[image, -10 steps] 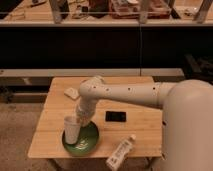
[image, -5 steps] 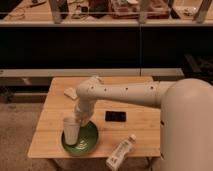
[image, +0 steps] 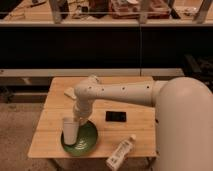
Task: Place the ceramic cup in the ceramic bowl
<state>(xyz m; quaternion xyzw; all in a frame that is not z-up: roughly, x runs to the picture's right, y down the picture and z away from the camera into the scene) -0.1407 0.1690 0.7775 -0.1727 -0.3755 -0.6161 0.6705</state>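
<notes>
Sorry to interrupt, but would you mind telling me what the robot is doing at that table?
The robot's white arm reaches down over the wooden table, its gripper at the white ceramic cup. The cup stands upright in the left part of the green ceramic bowl. Nearby lie a flat black rectangular object and a white plastic bottle on its side.

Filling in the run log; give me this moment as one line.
ceramic cup: upright in ceramic bowl | hand: at cup's rim | wooden table: phone, bottle
</notes>
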